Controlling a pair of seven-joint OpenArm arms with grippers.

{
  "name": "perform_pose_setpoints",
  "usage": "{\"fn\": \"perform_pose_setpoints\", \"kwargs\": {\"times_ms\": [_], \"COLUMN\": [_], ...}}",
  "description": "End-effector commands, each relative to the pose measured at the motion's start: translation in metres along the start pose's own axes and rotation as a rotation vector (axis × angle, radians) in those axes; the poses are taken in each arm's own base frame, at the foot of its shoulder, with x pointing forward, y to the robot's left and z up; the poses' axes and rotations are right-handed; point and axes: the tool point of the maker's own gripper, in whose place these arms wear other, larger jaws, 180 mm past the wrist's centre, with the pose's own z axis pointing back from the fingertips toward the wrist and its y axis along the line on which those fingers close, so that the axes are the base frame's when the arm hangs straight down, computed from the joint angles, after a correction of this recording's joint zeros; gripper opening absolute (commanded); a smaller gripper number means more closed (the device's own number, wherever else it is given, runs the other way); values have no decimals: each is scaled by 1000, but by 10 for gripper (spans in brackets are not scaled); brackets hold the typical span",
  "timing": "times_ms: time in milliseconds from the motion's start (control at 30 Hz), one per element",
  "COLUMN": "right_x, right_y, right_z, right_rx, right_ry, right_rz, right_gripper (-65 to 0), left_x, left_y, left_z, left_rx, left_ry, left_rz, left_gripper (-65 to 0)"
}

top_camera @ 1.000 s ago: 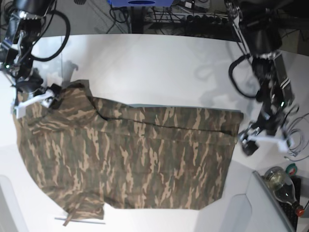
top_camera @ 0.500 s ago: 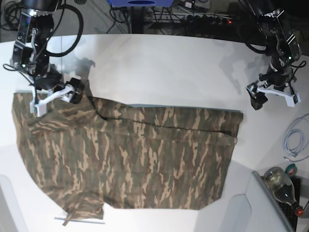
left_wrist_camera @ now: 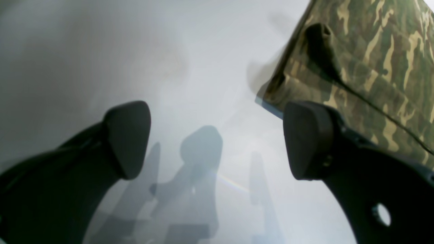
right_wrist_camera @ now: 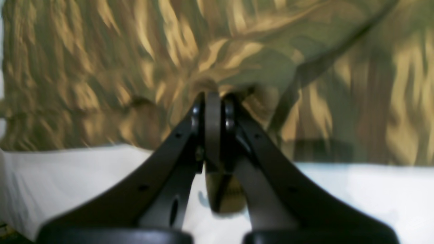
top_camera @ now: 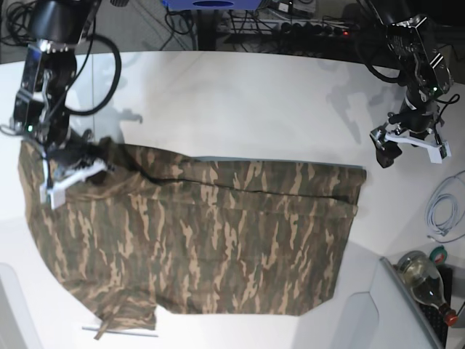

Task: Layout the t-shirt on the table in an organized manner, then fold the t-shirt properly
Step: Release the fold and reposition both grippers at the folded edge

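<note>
T-shirt (top_camera: pixel 196 233) spread flat on white tabletop (top_camera: pixel 240 102), long axis running side to side across the base view. Right end effector (right_wrist_camera: pixel 213 98) pressed together, pinching a fold of cloth at the garment's near-arm end. Left end effector (left_wrist_camera: pixel 217 139) spread wide, empty, held over bare tabletop, just beside the opposite corner. Nearer arm: right.

No text, label or number is legible — none anywhere.
</note>
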Motion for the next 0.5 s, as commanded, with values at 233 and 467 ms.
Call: {"fn": "perform_pose_setpoints", "kwargs": {"times_ms": [233, 467], "right_x": [96, 133], "right_y": [6, 6], "right_z": [-22, -59], "right_rx": [17, -10], "right_ry": [-44, -46], "right_rz": [69, 146], "right_gripper": [-650, -614], "left_x": [18, 16], "left_y": [0, 0], "left_z": [1, 1], "left_rx": [-7, -7], "left_ry": [-47, -44], "left_rz": [-12, -12], "left_gripper": [-72, -72]}}
